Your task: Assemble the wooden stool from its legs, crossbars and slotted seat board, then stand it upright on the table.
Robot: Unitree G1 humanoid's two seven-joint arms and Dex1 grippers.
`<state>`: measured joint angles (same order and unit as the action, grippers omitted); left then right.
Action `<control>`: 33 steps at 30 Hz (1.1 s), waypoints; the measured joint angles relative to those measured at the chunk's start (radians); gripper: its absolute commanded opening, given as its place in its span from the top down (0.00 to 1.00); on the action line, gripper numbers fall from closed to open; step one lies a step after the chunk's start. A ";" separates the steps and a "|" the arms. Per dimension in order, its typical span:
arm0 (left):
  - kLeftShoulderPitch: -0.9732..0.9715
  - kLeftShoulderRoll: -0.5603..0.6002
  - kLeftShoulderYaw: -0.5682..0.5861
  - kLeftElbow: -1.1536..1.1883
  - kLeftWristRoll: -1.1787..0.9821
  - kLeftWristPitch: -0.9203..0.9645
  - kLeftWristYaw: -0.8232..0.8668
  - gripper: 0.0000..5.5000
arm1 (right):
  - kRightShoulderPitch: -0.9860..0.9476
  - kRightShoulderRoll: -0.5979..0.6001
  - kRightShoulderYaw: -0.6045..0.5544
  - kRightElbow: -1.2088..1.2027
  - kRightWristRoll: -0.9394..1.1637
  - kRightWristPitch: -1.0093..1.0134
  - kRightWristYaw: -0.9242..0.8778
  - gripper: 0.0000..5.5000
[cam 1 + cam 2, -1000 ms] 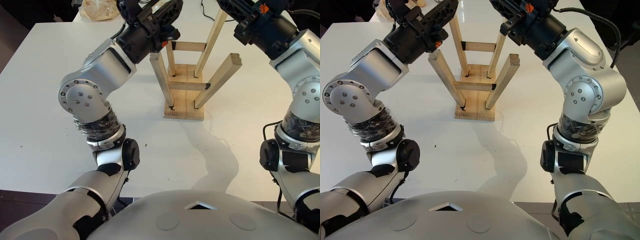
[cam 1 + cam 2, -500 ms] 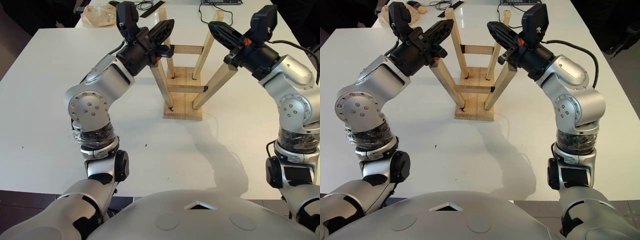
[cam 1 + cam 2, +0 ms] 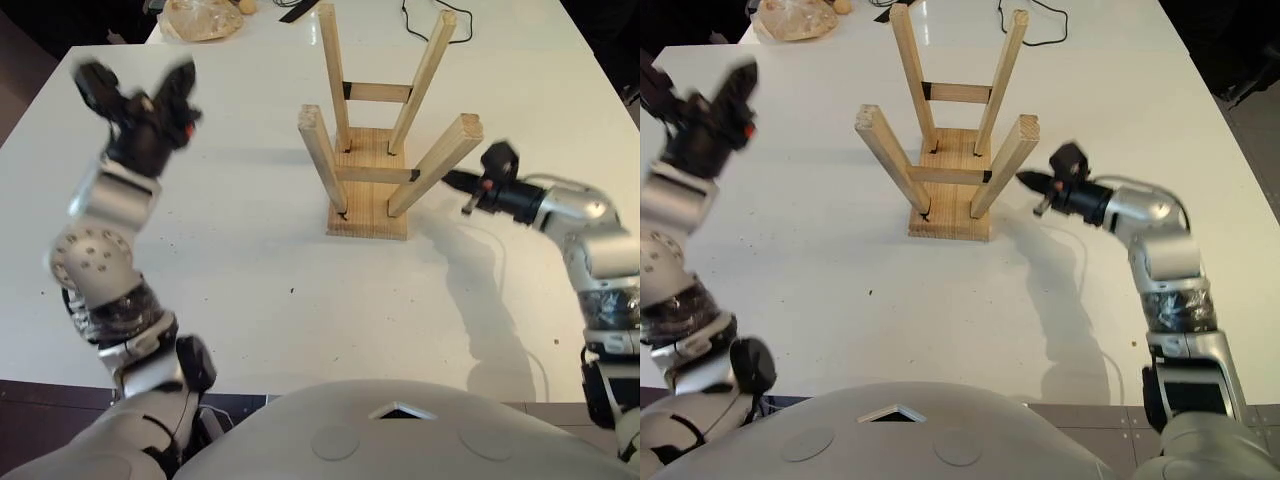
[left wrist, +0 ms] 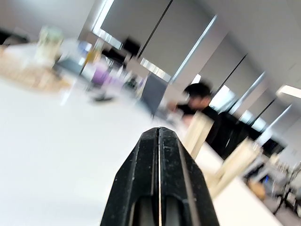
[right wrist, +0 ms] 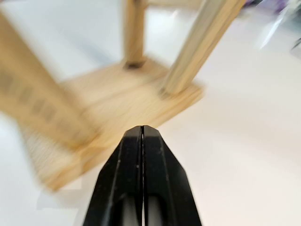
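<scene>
Stool (image 3: 368,170) stands inverted, apparently fully assembled. Left gripper (image 4: 159,134), well apart from it, and right gripper (image 3: 1028,181), just beside it, are closed and empty. Next: grip the stool and upend it.

Plastic bag (image 3: 203,18) on white table (image 3: 250,260)

The stool (image 3: 372,176) in the middle of the frame is showing pale, bare wood, matt and unvarnished, with faint grain running along its legs and dark smudges sitting at the joints. Its seat board (image 3: 366,220) is showing the same dull, untreated face. The table (image 3: 300,270) is presenting a smooth white top that is giving off a soft sheen and carrying a few tiny dark specks. The left gripper (image 4: 159,130) and the right gripper (image 5: 142,128) are both wearing matt black plastic with a finely pebbled skin. In the upper left, a bag (image 3: 203,17) is crinkling in thin, glossy clear plastic.
</scene>
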<state>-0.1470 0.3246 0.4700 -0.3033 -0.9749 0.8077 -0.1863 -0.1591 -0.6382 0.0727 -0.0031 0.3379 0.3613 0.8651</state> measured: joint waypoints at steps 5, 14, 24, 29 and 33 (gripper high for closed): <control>0.318 0.010 -0.237 -0.063 0.133 -0.058 -0.227 1.00 | 0.028 0.090 0.034 -0.080 0.000 -0.025 -0.030 1.00; 0.441 0.102 -0.403 -0.031 0.351 -0.173 -0.368 1.00 | 0.015 0.000 0.004 -0.001 -0.091 -0.078 -0.016 1.00; 0.337 -0.021 -0.532 0.051 0.453 -0.216 -0.297 1.00 | -0.037 0.167 0.125 -0.118 -0.067 -0.015 -0.041 1.00; 0.315 -0.054 -0.502 0.098 0.481 -0.267 -0.241 1.00 | -0.011 0.227 0.210 -0.181 -0.068 0.054 -0.070 1.00; 0.266 -0.040 -0.437 0.168 0.499 -0.302 -0.223 1.00 | -0.025 0.335 0.286 -0.177 -0.087 0.081 -0.128 1.00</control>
<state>0.1190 0.2847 0.0334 -0.1357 -0.4764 0.5052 -0.4095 -0.1841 -0.3030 0.3585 -0.1799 0.2505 0.4422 0.7368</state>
